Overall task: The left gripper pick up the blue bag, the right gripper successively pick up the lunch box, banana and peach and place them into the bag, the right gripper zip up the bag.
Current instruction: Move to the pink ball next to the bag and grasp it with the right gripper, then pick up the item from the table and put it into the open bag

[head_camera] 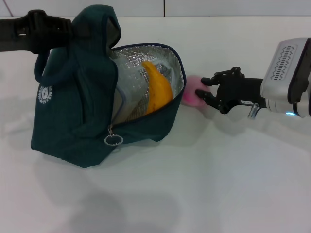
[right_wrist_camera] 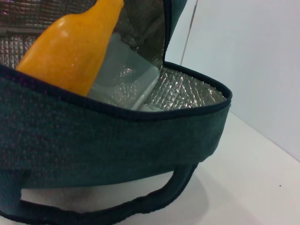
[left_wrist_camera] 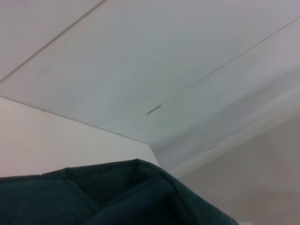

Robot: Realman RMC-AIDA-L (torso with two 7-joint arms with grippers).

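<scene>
The blue bag [head_camera: 73, 107] lies open on the white table, its top edge pinched by my left gripper [head_camera: 73, 29] at the upper left. The bag's fabric [left_wrist_camera: 117, 197] shows at the bottom of the left wrist view. Inside, against the foil lining, the banana [head_camera: 158, 90] leans on the lunch box [head_camera: 131, 99]; the right wrist view shows the banana [right_wrist_camera: 70, 47] and the lunch box [right_wrist_camera: 126, 79] close up. Just outside the bag's right rim is the pink peach [head_camera: 189, 97], with my right gripper [head_camera: 200, 87] closing around it.
The zipper's metal ring pull [head_camera: 113, 140] hangs at the bag's front. A loop handle [right_wrist_camera: 140, 201] lies on the table below the bag's rim. White table [head_camera: 218, 184] stretches in front and to the right, with a wall behind.
</scene>
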